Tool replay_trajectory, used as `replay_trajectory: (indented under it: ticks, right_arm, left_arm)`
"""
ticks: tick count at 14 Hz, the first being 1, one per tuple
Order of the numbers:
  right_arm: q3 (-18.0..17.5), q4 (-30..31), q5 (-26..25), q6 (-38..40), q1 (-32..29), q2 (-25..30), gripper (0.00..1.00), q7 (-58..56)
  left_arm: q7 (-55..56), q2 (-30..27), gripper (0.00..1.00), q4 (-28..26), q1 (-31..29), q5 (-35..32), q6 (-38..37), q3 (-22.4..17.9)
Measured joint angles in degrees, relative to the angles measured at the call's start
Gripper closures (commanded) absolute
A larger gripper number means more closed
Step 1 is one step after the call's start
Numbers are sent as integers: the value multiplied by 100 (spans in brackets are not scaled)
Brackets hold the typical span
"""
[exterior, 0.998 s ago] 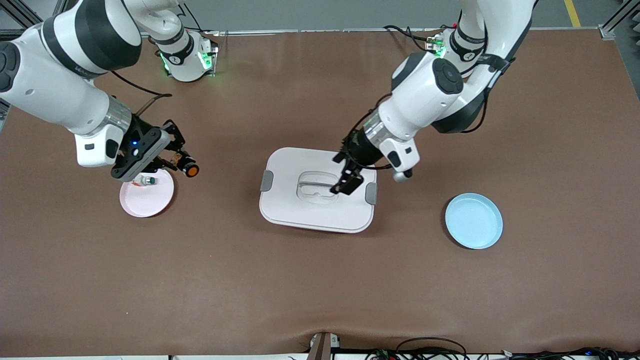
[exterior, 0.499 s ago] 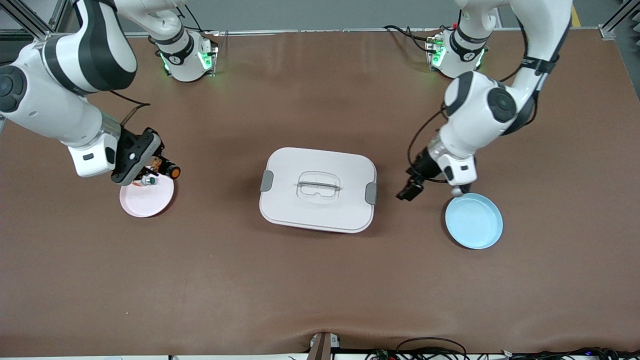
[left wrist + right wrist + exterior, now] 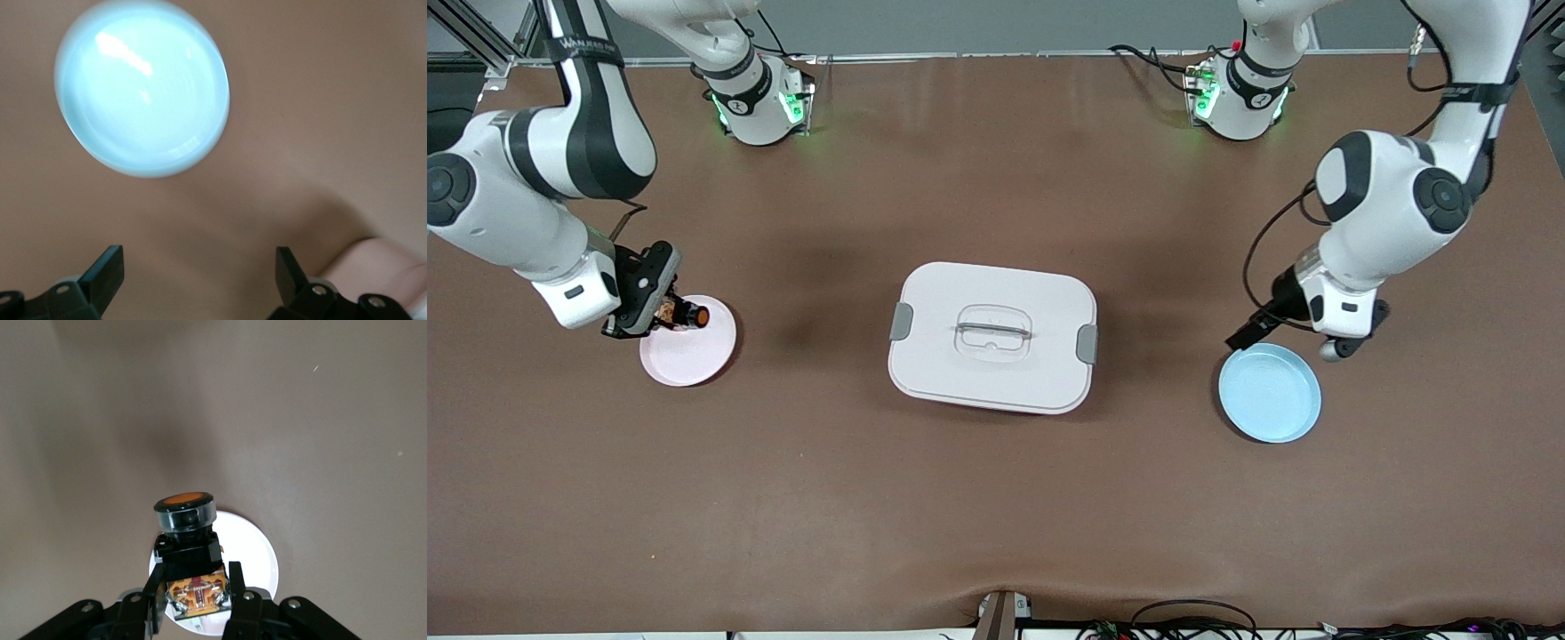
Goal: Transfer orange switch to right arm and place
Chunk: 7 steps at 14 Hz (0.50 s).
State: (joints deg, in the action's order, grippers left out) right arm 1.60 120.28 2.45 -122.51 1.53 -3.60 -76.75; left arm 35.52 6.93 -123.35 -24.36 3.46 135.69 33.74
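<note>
The orange switch [image 3: 696, 315] has a black body and a round orange cap. My right gripper [image 3: 671, 312] is shut on it, and it hangs high over the edge of a pink plate [image 3: 690, 357] toward the right arm's end of the table. In the right wrist view the switch [image 3: 185, 535] sits between the fingers of that gripper [image 3: 194, 585], cap pointing away, above the plate [image 3: 257, 561]. My left gripper [image 3: 1248, 335] is open and holds nothing. It hangs over the table just at the rim of a light blue plate [image 3: 1270, 394]. The left wrist view shows its gripper [image 3: 198, 275] spread wide.
A white lidded box [image 3: 992, 336] with grey latches and a clear handle stands mid-table between the two plates. The blue plate [image 3: 142, 87] holds nothing. A pale corner of the box [image 3: 383, 270] shows in the left wrist view. Cables lie along the table's front edge.
My left arm has swung from over the box to the blue plate's rim. My right gripper has carried the switch down over the pink plate, toward the right arm's end.
</note>
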Motion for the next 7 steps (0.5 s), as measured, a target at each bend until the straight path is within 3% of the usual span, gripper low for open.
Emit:
replay_trajectory:
  ticks: [4, 7]
  right_arm:
    - [-2, 56, -58, -200, -225, -278, 100, -208]
    - [0, 164, -91, -492, -405, -424, 100, -257]
  left_arm:
    - [-1762, -312, 0, 98, -183, -433, -107, -2]
    - [-2272, -433, 0, 755, -401, -443, -1088, -5]
